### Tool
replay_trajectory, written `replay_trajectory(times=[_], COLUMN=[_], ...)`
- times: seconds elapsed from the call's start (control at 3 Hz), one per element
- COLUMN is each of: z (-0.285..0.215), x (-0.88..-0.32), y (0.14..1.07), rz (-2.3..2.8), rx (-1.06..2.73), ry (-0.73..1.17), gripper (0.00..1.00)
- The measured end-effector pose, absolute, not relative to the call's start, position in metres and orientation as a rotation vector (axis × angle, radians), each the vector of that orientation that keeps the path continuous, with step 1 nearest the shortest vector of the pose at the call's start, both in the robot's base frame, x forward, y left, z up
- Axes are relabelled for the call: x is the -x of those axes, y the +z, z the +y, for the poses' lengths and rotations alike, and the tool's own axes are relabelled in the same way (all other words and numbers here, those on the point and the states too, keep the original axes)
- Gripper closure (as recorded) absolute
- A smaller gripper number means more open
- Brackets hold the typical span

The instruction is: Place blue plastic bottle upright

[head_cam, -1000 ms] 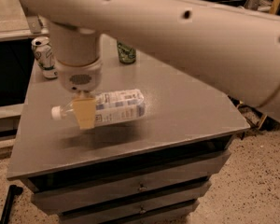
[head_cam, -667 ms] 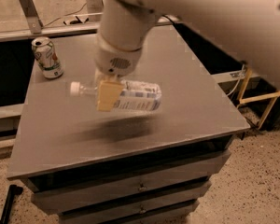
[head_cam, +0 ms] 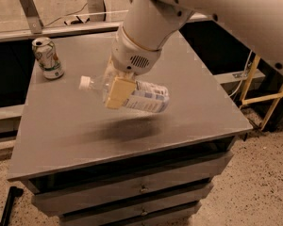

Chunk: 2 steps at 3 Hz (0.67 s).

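Pincer (head_cam: 117,92) grips the blue plastic bottle (head_cam: 144,92) around its middle, holding it sideways above the tabletop (head_cam: 193,112), white cap (head_cam: 85,83) pointing left. Its label (head_cam: 153,102) print is unreadable. A white-and-green can (head_cam: 47,58) stands upright at the far left corner.

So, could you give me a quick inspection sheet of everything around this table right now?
Surface: grey table, drawers below.
Job's things: blue plastic bottle off the table, nearly horizontal, cap left, not upright.
Clutter: white-and-green can upright, back-left corner.
Grippers: pincer shut on the bottle, above the table's middle.
Cables: cable on floor behind.
Surroundings: yellow frame at right, speckled floor.
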<state>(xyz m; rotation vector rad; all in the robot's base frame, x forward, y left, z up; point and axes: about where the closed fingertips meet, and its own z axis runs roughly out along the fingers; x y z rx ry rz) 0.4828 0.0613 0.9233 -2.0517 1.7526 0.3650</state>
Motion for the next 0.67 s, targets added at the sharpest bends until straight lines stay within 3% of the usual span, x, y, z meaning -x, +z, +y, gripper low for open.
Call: replay_trajectory(times=[0.67], z=[0.060], x=[-0.535], y=[0.971], rz=[1.270], rx=[1.750], ry=[0.766], gripper=[1.00])
